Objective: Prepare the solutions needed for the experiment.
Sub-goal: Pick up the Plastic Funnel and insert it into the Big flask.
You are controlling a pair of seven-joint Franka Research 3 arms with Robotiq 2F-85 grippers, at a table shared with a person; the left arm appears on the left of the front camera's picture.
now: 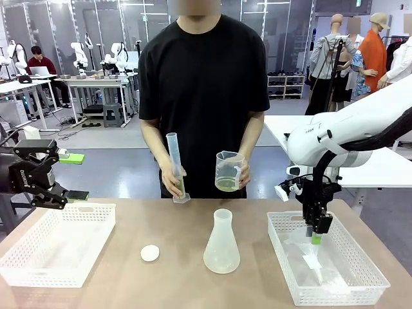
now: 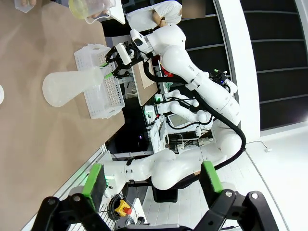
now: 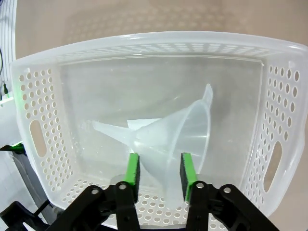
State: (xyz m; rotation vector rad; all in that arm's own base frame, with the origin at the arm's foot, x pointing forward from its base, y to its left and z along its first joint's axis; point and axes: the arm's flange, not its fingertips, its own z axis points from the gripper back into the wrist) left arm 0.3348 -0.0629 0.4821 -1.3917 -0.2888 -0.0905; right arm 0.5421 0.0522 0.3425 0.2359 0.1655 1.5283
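The step in hand is, I think, fetching the funnel (image 3: 168, 130). The right gripper (image 3: 159, 169) is down in the right basket (image 1: 341, 296), and its fingers are closing on the cone of the funnel, one green pad on each side. The funnel lies on its side on the basket floor. The next move calls for lifting it over the basket wall, turning the spout down and bringing it to the narrow neck of the flask (image 1: 222, 244). The flask stands upright in the middle of the bench (image 1: 129, 290), near that basket. The grip will be on a thin, slanted wall, so the funnel may slip or tilt.

The solutions (image 1: 226, 185), a pale yellow liquid, are in the beaker (image 1: 228, 164) that the person holds over the far edge of the bench. A little also shows low in the graduated cylinder (image 1: 172, 151) in the person's other hand. Whether the flask has liquid, I cannot tell. The left gripper (image 1: 74, 176) hovers above the left basket (image 1: 38, 270) with its fingers wide apart, holding nothing. A small white round cap (image 1: 150, 253) lies left of the flask, not in the way
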